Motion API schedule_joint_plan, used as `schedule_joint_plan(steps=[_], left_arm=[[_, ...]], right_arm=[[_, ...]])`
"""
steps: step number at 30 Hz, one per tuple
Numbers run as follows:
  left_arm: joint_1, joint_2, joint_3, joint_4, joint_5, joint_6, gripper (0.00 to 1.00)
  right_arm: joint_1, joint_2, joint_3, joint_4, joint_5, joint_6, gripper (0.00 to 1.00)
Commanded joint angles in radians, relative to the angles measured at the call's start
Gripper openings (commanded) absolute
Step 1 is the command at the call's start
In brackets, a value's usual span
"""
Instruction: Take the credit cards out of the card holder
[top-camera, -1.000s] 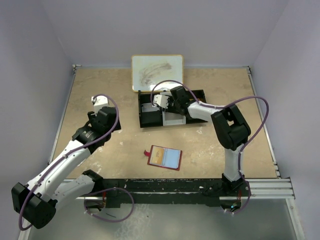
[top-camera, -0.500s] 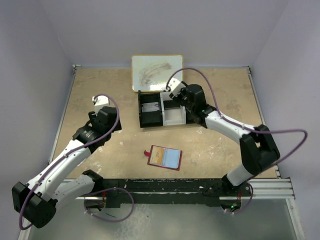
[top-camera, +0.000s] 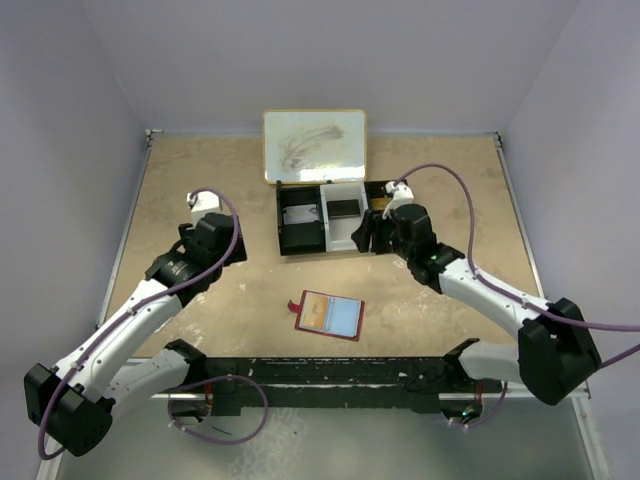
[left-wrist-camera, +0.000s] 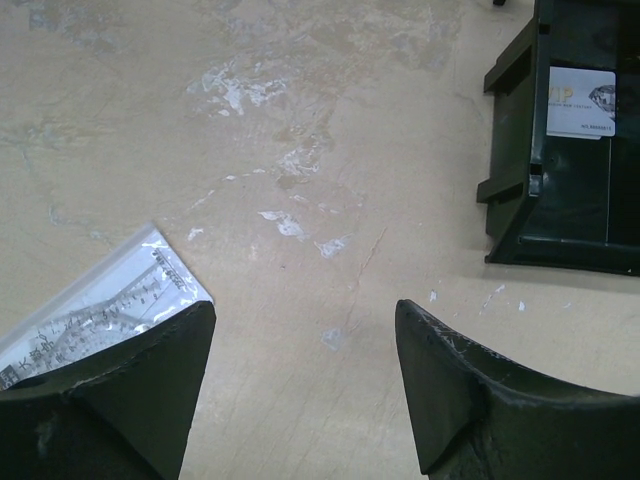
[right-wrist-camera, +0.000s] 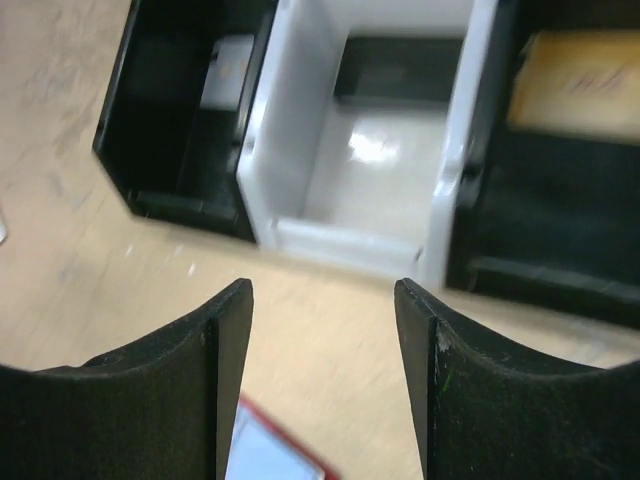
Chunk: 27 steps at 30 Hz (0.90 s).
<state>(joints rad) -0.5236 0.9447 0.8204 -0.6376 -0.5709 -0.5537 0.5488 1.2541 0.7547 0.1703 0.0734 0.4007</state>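
Card holder (top-camera: 328, 316): red, lying open on the worktop (top-camera: 450, 190), near centre, between the arms and well apart from both. Its inner face shows blue and orange print; whether a card sits in a sleeve cannot be told.
Tray (top-camera: 300, 245): far centre. Left compartment, two pale cards, overlapping; white middle, one dark flat piece (right-wrist-camera: 400, 68), likely a card; right compartment, one yellowish card (right-wrist-camera: 580, 75).
Left end effector (left-wrist-camera: 300, 320): fingers apart, empty, over the worktop left of the tray.
Right end effector (right-wrist-camera: 322, 300): fingers apart, empty, just near of the tray.
Progress, judged: several cards out; the holder needs checking for more.
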Motion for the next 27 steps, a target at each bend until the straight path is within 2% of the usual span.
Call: schedule_joint_plan(steps=[1,5,15,20,24,26,27], left_arm=[[0.004,0.003,-0.011,0.043,0.055,-0.002,0.71],[0.004,0.022,-0.002,0.032,0.053,0.0,0.71],[0.003,-0.019,-0.011,0.055,0.067,0.013,0.69],[0.002,-0.008,-0.025,0.098,0.191,0.037,0.64],[-0.012,0.012,-0.04,0.155,0.367,0.04,0.59],[-0.104,0.024,-0.056,0.21,0.434,-0.008,0.57],[-0.172,0.037,-0.06,0.234,0.414,-0.047,0.57]], right_arm=[[0.004,-0.07,-0.133,0.109,-0.265,0.249,0.61],[0.015,-0.129,-0.288,0.271,-0.389,0.357,0.61],[0.118,-0.115,-0.419,0.323,-0.393,0.463,0.58],[0.191,-0.066,-0.406,0.327,-0.34,0.501,0.57],[0.219,-0.028,-0.426,0.409,-0.333,0.556,0.56],[0.229,-0.011,-0.432,0.423,-0.325,0.575,0.55],[0.234,-0.006,-0.433,0.423,-0.321,0.582,0.55]])
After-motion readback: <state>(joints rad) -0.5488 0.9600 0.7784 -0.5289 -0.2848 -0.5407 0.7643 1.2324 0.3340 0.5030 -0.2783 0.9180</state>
